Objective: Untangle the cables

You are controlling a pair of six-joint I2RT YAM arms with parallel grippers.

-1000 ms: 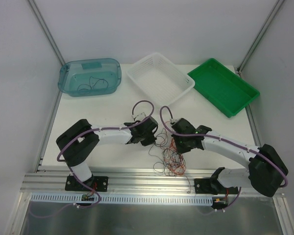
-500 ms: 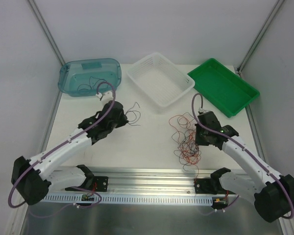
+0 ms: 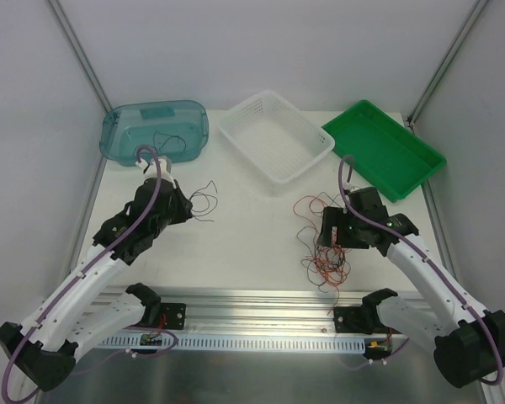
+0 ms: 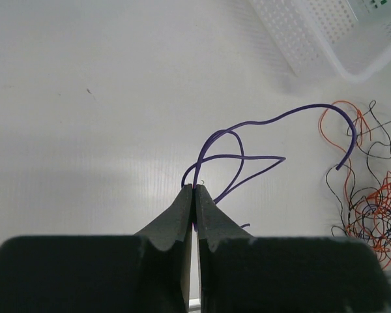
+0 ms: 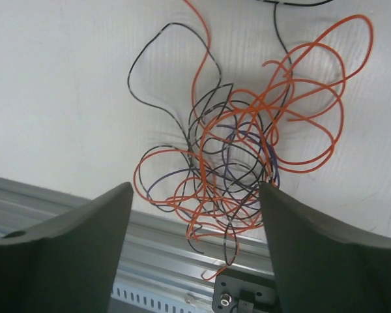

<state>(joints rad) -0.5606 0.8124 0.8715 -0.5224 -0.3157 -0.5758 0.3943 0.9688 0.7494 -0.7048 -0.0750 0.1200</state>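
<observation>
The cables are hair-thin wires. A tangle of red-orange and black cables (image 3: 324, 252) lies at the front right of the table, and shows close up in the right wrist view as looping cables (image 5: 241, 150). My right gripper (image 3: 330, 232) hovers over it, open (image 5: 195, 186), with nothing between its fingers. My left gripper (image 3: 182, 204) is at the left, shut (image 4: 194, 189) on one thin dark purple cable (image 4: 241, 153) that curls out ahead of the tips. That single cable (image 3: 204, 202) is apart from the tangle (image 4: 371, 208).
A teal bin (image 3: 109, 126) at the back left holds a thin black wire (image 3: 156, 145). A white basket (image 3: 244, 107) stands at the back middle and a green tray (image 3: 343, 115) at the back right. A metal rail (image 3: 261, 307) runs along the near edge, just beyond the tangle.
My left gripper has pulled one cable out of the tangle and carried it left, towards the teal bin. My right gripper has opened and let go of the tangle.
</observation>
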